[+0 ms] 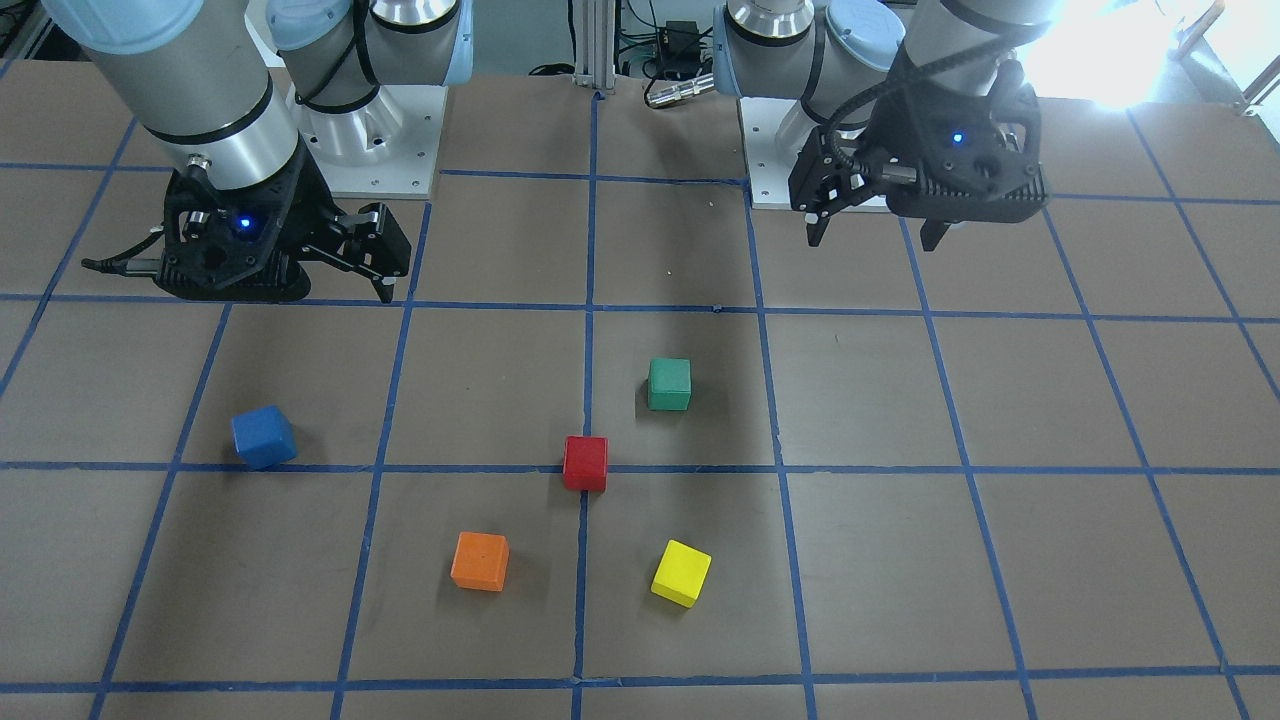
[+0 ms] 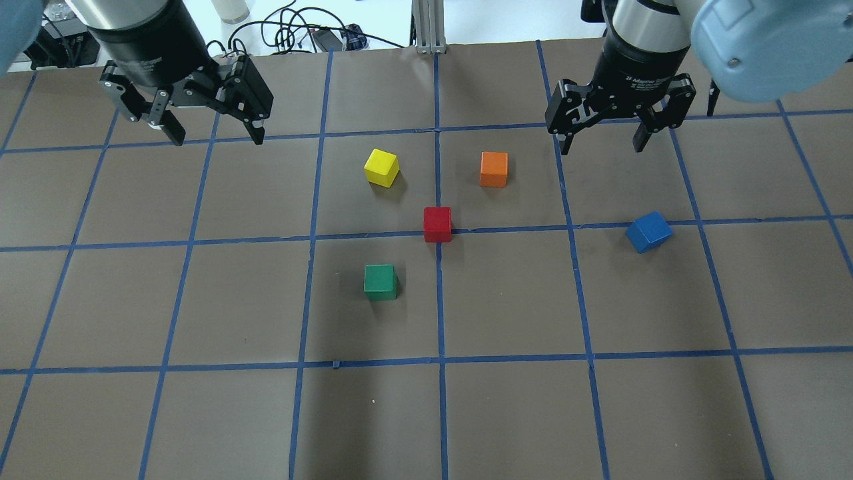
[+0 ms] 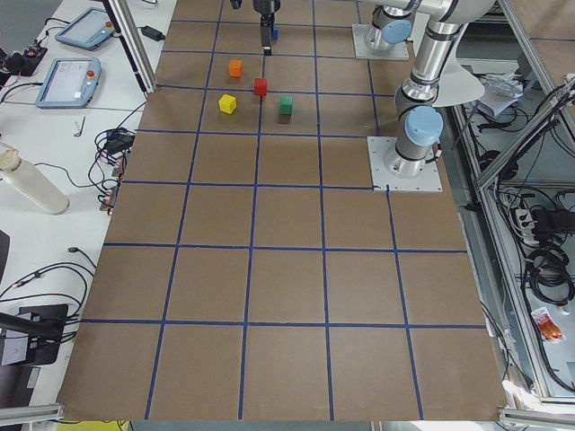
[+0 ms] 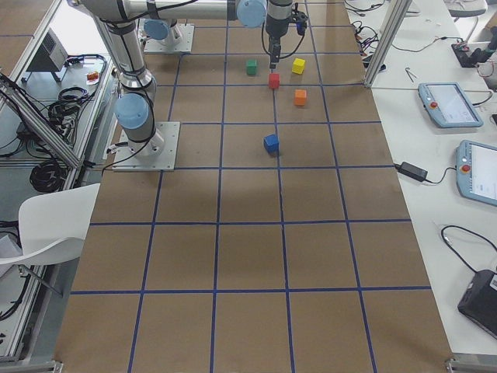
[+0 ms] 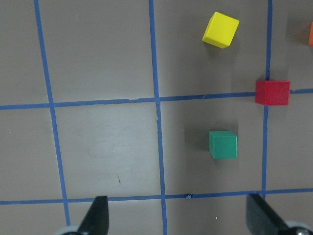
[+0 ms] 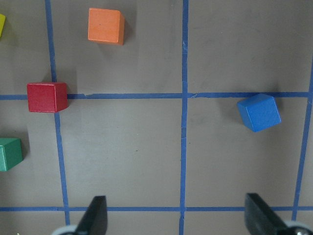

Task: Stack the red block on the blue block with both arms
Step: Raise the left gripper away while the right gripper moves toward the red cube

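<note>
The left tool (image 2: 216,137) and the right tool (image 2: 602,143) both hang above the worktop (image 2: 200,413), jaws spread wide, holding nothing. The red block (image 2: 437,224) sits on a tape crossing at the middle, between the two arms, squared to the grid and somewhat closer to the right tool. The blue block (image 2: 648,231) lies on the right arm's side, turned skew to the lines, well apart from the red. The carry will likely run from centre towards the right arm's side.
</note>
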Tool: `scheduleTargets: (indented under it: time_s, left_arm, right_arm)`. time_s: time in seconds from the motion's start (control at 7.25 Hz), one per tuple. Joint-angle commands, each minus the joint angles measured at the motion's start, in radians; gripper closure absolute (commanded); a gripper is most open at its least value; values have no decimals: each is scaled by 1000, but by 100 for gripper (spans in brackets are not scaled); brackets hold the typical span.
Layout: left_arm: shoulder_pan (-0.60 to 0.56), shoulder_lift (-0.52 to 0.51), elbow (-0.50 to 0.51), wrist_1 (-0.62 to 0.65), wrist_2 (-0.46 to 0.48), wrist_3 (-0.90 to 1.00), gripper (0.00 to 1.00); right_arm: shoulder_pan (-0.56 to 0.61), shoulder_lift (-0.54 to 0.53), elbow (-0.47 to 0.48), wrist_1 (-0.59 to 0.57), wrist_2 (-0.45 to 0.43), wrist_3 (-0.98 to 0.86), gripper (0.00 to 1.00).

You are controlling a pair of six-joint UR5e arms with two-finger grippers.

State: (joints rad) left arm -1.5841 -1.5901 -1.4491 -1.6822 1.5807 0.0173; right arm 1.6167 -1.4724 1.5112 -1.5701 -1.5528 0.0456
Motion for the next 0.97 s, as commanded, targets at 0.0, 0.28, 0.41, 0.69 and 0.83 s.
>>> scheduleTargets:
  time_s: [0.0,0.28,0.41,0.69,0.83]
  left_arm:
    - [22,85,-221,274,2,15,0]
    - [19,110,-231,250,5,12,0]
    - [22,113,-229,240,5,13,0]
    - [21,113,-214,170,4,12,0]
    - [19,89,-167,113,2,12,0]
  right_arm:
    - [2,1,1,-21,3,11,0]
    - [55,53,0,-97,2,42,0]
    - [107,88,-11,-143,3,56,0]
    - [158,151,-16,-194,5,108,0]
    - [182,188,-28,-218,6,114,0]
